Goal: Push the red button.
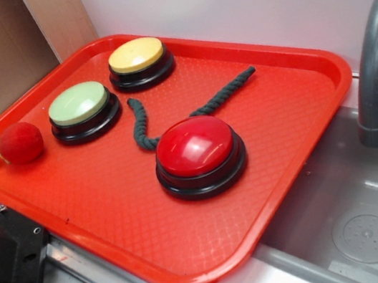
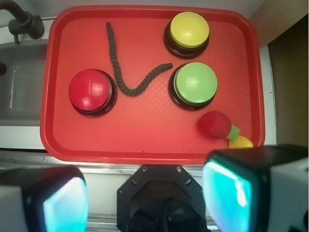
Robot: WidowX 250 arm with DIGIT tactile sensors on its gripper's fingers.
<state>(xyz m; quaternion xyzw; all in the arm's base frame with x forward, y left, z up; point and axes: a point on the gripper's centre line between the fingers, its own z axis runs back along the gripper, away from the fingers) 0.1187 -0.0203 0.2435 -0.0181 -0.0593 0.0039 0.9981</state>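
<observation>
Gripper (image 2: 145, 200) fingers spread wide, holding nothing, poised high above tray (image 2: 145, 140) near edge. Red button (image 2: 91, 91) on tray, ahead and to image-left of gripper, beside rope (image 2: 129, 72). Untouched yet.

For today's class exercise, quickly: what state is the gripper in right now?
Gripper: open, holding nothing, above the near edge of the tray, well clear of the red button.

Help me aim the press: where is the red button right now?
In the exterior view the red button sits on the red tray toward the sink side, beside the dark rope.
</observation>
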